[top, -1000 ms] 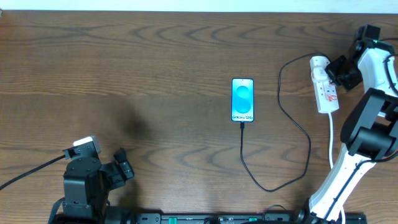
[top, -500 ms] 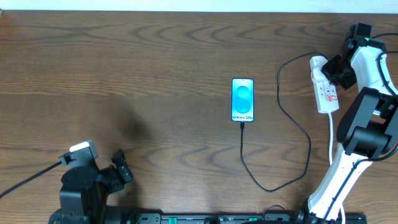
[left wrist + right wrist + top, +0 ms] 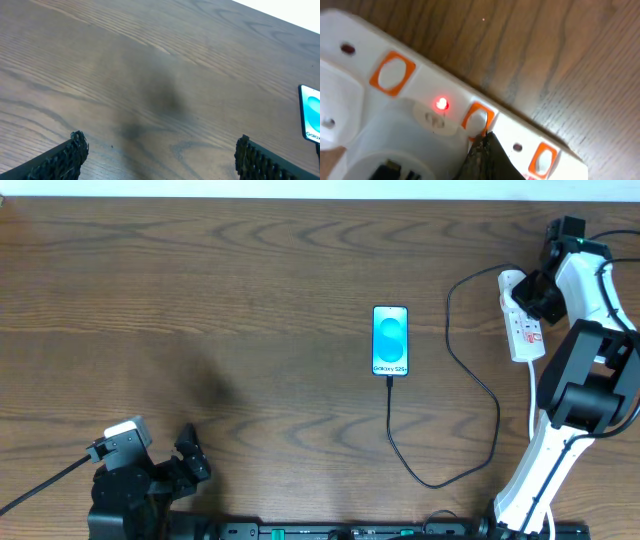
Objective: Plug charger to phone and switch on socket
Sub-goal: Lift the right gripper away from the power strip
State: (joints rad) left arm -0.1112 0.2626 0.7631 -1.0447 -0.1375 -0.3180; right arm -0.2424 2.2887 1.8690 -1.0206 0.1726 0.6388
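Jaws of right gripper (image 3: 485, 152) pressed shut, tip on an orange-framed switch (image 3: 477, 119) of the socket (image 3: 395, 125); red lamp (image 3: 441, 104) glowing just left of the tip. Jaws of left gripper (image 3: 159, 160) spread wide, gripping nothing, bare table (image 3: 150, 60) between them; phone (image 3: 310, 114) ahead to their right, charger (image 3: 440, 435) plugged into its near end.

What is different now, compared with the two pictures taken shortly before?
The left end effector barely moved, open and empty. The right end effector shifted a little sideways over the socket; its shut tip now meets an orange switch beside a lit red lamp. Nothing was gripped or released. The phone, the charger and the socket kept their places.
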